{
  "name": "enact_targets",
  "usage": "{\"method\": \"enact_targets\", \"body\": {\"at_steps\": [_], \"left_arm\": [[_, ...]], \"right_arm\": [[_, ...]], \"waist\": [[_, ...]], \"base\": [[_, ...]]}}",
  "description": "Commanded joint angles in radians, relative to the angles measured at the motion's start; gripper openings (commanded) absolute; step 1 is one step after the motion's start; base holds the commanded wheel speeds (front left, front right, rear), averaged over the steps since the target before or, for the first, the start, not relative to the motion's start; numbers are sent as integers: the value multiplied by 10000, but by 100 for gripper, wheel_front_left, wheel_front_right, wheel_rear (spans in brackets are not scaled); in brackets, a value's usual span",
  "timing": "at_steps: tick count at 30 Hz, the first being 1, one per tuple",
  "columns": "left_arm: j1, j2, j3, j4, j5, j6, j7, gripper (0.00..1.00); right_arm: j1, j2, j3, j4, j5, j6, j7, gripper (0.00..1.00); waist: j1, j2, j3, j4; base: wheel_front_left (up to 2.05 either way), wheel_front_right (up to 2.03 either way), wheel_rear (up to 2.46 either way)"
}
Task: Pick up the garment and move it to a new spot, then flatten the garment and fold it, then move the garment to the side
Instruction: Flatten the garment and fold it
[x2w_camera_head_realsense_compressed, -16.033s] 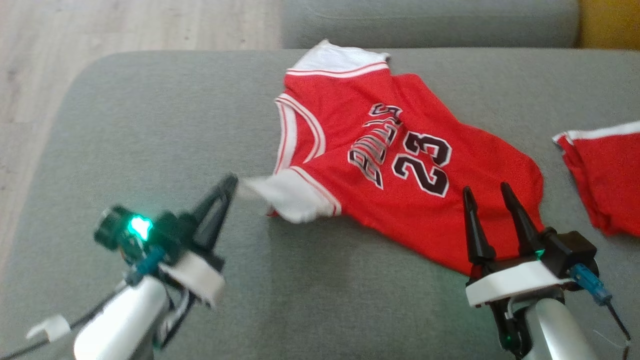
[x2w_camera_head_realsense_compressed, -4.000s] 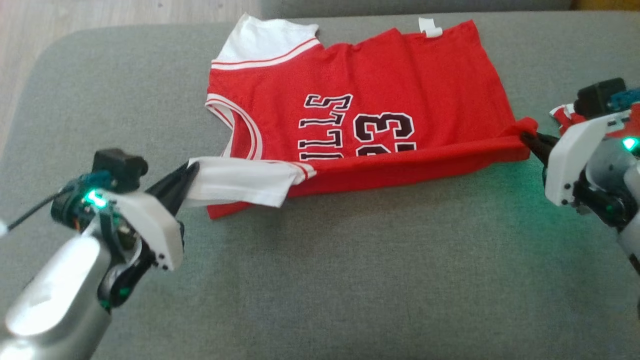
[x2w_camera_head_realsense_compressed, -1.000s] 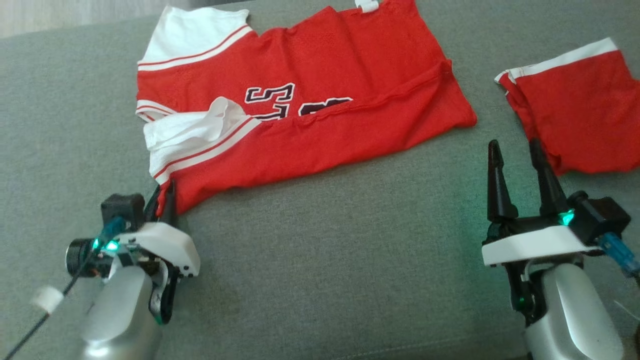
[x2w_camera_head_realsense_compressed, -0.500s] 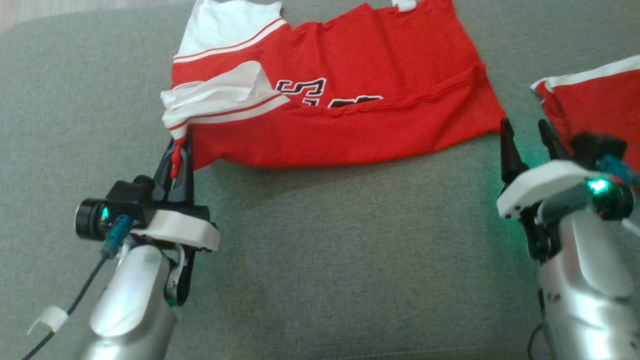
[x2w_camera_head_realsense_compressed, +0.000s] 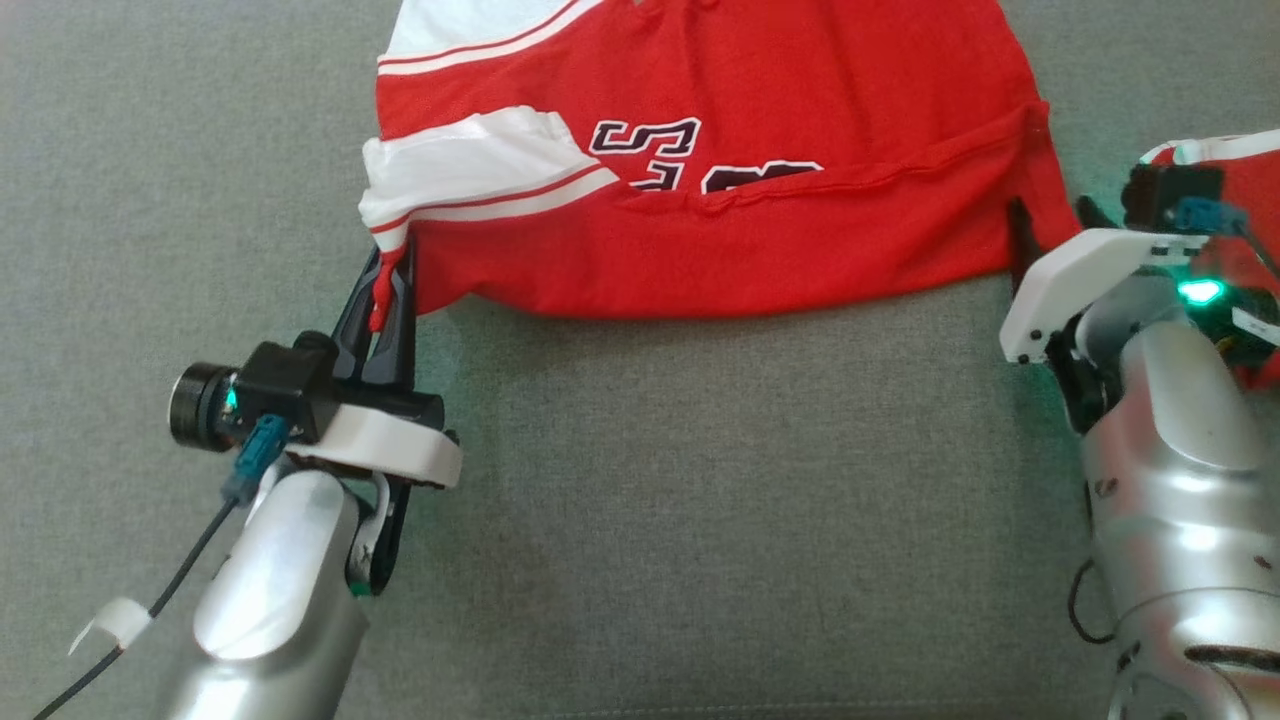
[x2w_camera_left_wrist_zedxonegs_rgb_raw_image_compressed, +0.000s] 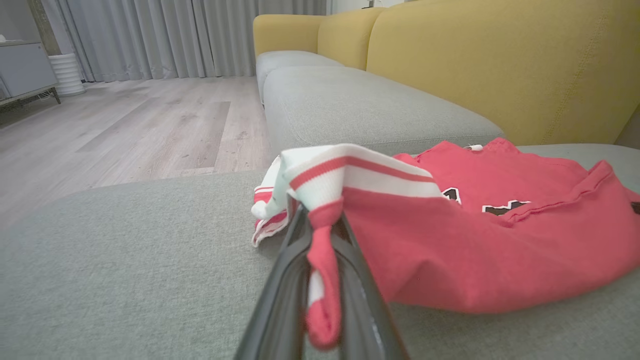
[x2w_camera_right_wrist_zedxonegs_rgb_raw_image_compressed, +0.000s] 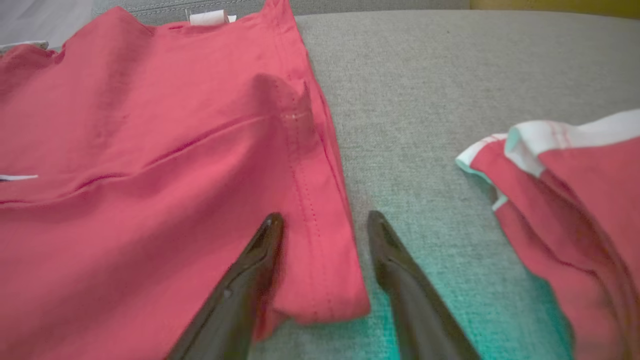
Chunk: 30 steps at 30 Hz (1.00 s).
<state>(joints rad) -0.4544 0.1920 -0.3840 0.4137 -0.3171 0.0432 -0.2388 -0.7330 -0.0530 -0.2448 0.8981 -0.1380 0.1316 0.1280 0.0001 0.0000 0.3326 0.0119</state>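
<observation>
"At the left gripper, what jaw state do you read?"

"I read the left gripper (x2w_camera_head_realsense_compressed: 388, 275) as closed, fingers (x2w_camera_left_wrist_zedxonegs_rgb_raw_image_compressed: 282, 300) together on the near left corner of the garment (x2w_camera_head_realsense_compressed: 750, 150). My left wrist view shows a tongue of red and white fabric pinched between them and hanging out below the grip point. The white sleeve band (x2w_camera_left_wrist_zedxonegs_rgb_raw_image_compressed: 360, 175), with its red stripe, bunches just above the tips."

"And the right side?"

"I see the right gripper (x2w_camera_right_wrist_zedxonegs_rgb_raw_image_compressed: 325, 217) with its jaws well apart and nothing clamped. One finger lies over the red fabric and the other over bare cushion. The garment's near right corner, with its stitched hem, sits between them."

"Where does the garment sit?"

"It lies spread on the grey sofa cushion (x2w_camera_head_realsense_compressed: 700, 500). Its near long edge is folded up over the lower part of the black lettering, and the far half is flat. A white label (x2w_camera_right_wrist_zedxonegs_rgb_raw_image_compressed: 209, 18) shows at the far edge. A second red piece (x2w_camera_right_wrist_zedxonegs_rgb_raw_image_compressed: 575, 200) with white trim lies to the right, apart from the garment, with bare cushion between them. Beyond, my left wrist view shows a yellow backrest (x2w_camera_left_wrist_zedxonegs_rgb_raw_image_compressed: 500, 65) and a wooden floor (x2w_camera_left_wrist_zedxonegs_rgb_raw_image_compressed: 125, 125)."
</observation>
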Motion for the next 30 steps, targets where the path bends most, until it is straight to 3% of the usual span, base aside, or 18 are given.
{"method": "enact_targets", "body": {"at_steps": [1, 16, 30], "left_arm": [[-365, 270, 368, -218, 1, 34, -18, 0], [1001, 1087, 502, 603, -356, 100, 827, 0], [3039, 1552, 163, -383, -899, -43, 2357, 0]], "right_arm": [[101, 28, 202, 208, -45, -9, 60, 0], [1080, 28, 1033, 953, 1121, -9, -1424, 0], [3422, 28, 1541, -769, 2399, -9, -812, 0]], "waist": [[-1, 0, -84, -18], [-1, 0, -1743, -884], [-1, 0, -2927, -1228]], "base": [[0, 0, 0], [0, 0, 0], [0, 0, 0]]}}
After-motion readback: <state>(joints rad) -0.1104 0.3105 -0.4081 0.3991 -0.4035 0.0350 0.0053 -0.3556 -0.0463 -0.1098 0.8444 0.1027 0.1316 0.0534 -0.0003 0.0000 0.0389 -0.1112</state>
